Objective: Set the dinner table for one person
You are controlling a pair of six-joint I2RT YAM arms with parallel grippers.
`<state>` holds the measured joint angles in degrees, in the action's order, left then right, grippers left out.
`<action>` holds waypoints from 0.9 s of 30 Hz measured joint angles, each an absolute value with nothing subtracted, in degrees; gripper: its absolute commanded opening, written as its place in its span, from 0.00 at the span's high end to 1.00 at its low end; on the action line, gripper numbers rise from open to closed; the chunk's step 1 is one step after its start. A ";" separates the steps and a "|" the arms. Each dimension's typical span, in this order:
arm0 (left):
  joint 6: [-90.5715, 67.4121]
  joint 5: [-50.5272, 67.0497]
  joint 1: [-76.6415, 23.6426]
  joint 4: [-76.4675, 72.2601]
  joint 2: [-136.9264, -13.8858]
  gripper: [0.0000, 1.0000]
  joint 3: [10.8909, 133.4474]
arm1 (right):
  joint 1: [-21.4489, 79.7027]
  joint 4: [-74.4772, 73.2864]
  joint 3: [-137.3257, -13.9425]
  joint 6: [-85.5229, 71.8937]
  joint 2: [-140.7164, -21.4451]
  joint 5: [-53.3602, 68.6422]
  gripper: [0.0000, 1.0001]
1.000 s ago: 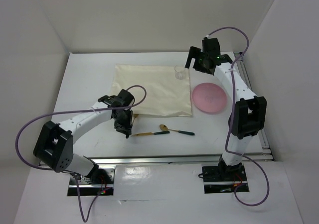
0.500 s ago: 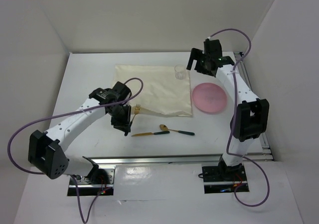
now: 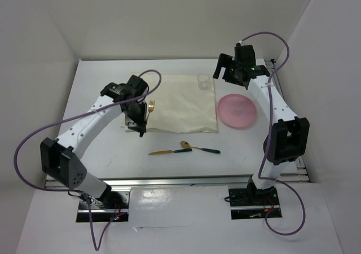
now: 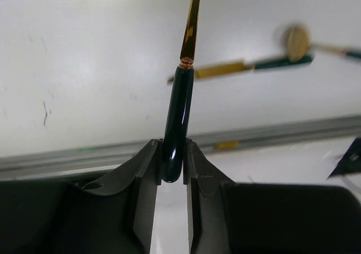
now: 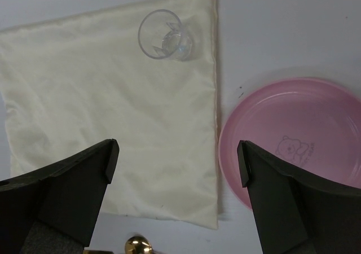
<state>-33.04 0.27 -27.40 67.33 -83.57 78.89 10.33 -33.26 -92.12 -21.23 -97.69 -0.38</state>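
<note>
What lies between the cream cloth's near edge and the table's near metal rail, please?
The top view shows a gold knife and a green-handled spoon lying on the dinner table there, almost end to end; otherwise bare.

Bright, even, diffuse illumination is provided; only faint shadows are cast. Beyond the fingers (image 4: 144,175), the spoon (image 4: 297,39) is rendered out of focus. A glare streak is seen on the fork handle (image 4: 177,118) between them.

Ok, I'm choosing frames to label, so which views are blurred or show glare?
Left wrist: the fork, clamped in the left gripper, is sharp with a glare streak on its handle; the spoon and knife behind are blurred. Right wrist: glass, cloth and pink plate are crisp. Top external: evenly lit, soft shadows.
</note>
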 measured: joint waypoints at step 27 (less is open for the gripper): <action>-32.71 -13.30 -15.68 51.44 -122.93 1.00 103.77 | 2.63 -33.08 -67.31 -25.43 -84.84 0.25 0.00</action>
